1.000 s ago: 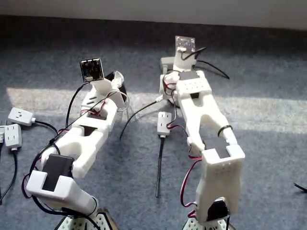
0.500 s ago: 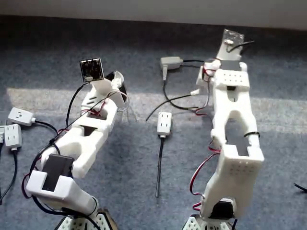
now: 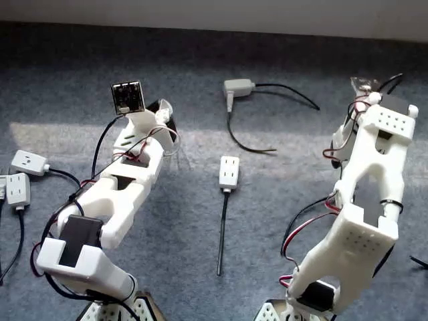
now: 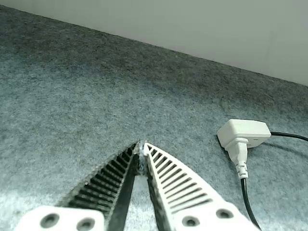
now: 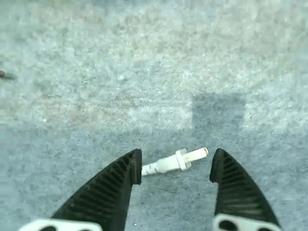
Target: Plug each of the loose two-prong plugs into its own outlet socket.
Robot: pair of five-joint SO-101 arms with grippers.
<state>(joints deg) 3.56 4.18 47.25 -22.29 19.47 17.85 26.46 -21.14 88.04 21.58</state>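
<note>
A white outlet socket with a plug (image 3: 238, 87) already in it lies on the grey carpet at the far middle, its black cable curling toward me. In the left wrist view the same socket (image 4: 243, 134) sits ahead and off to one side of my left gripper (image 4: 141, 148), which is shut on nothing. In the high view that left gripper (image 3: 163, 111) hovers left of that socket. Another white outlet socket (image 3: 229, 171) lies mid-carpet, nearer than the first. My right arm (image 3: 374, 154) stands far right. My right gripper (image 5: 178, 153) is open above bare carpet, with a small white connector piece (image 5: 175, 162) between its fingers.
Two more white outlet sockets (image 3: 28, 162) (image 3: 17, 189) lie at the left edge, with black cords trailing. The middle socket's black cord (image 3: 222, 231) runs toward the near edge. A pale wall borders the carpet at the far side.
My right arm has swung from over the socket at the far middle out to the far right. That socket now lies uncovered and the loose plug and its cable have moved right with the arm. The left arm has not moved.
</note>
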